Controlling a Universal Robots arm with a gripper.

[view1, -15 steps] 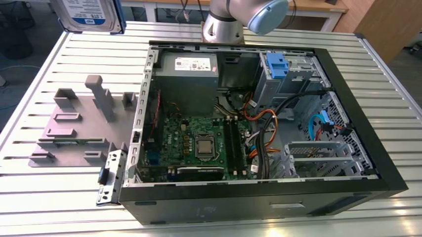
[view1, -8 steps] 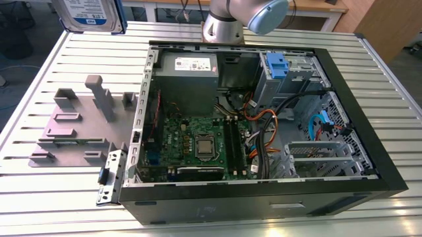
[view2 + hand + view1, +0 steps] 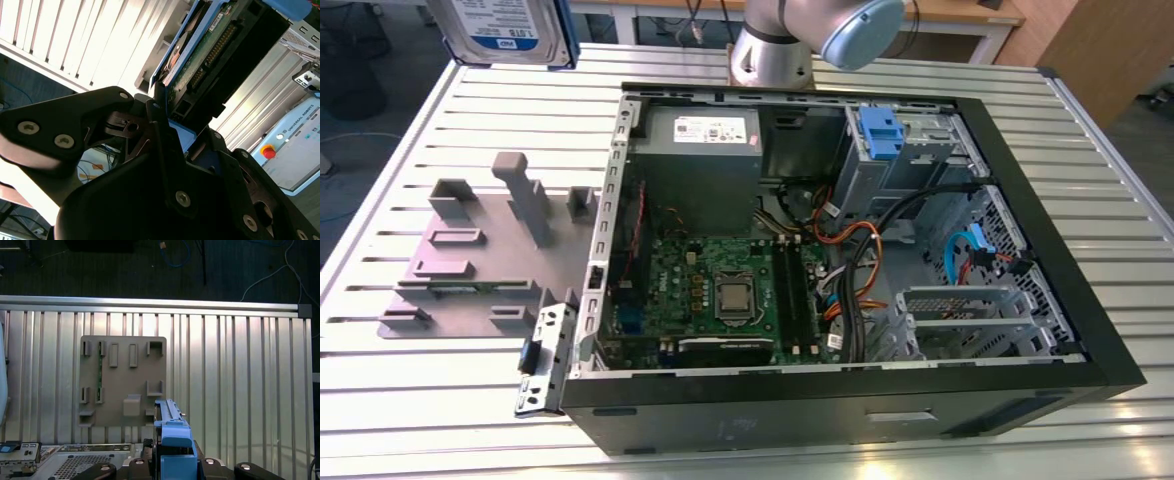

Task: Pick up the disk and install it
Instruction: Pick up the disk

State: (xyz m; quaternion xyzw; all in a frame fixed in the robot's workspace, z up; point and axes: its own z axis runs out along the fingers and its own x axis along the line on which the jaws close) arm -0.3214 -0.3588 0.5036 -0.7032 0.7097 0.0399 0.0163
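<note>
The disk [image 3: 500, 30], silver with a white-and-blue label and a blue side bracket, hangs in the air above the far corner of the table on the exterior view's left. In the second wrist view my gripper [image 3: 165, 117] is shut on the disk [image 3: 210, 50], whose green circuit-board side and blue bracket face the camera. In the first wrist view the disk [image 3: 172, 437] appears edge-on, its blue bracket rising from between the black fingers [image 3: 105, 471] above the slatted table. The disk is off to the side of the open computer case [image 3: 1081, 330], not over it.
The case lies open with a motherboard [image 3: 720, 290], a grey power-supply box [image 3: 700, 135], cables, and a drive bay with a blue latch [image 3: 881, 130]. A grey fixture plate [image 3: 467, 260] with upright holders sits on the slatted metal table [image 3: 400, 400]. The arm's base [image 3: 774, 50] stands behind the case.
</note>
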